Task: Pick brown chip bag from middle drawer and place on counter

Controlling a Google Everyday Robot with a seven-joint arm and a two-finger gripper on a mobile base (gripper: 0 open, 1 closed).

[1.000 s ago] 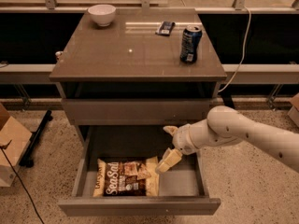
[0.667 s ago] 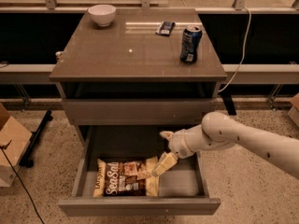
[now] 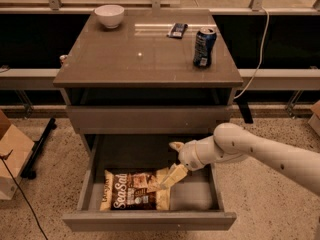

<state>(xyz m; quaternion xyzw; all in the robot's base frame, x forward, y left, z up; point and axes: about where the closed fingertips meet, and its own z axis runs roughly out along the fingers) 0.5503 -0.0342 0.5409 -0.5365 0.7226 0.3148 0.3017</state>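
The brown chip bag lies flat on the floor of the open middle drawer, towards its front left. My gripper reaches in from the right, low inside the drawer, just right of the bag. Its fingers are spread apart, and the lower fingertip rests at the bag's right cream end. The gripper holds nothing. The counter is the cabinet's glossy top, above.
On the counter stand a white bowl at the back left, a small dark packet and a blue can on the right. A shut drawer front sits above the open drawer. A cardboard box is at the left.
My arm has moved left and deeper into the drawer, bringing the gripper closer to the bag's right end. The bag has not moved.
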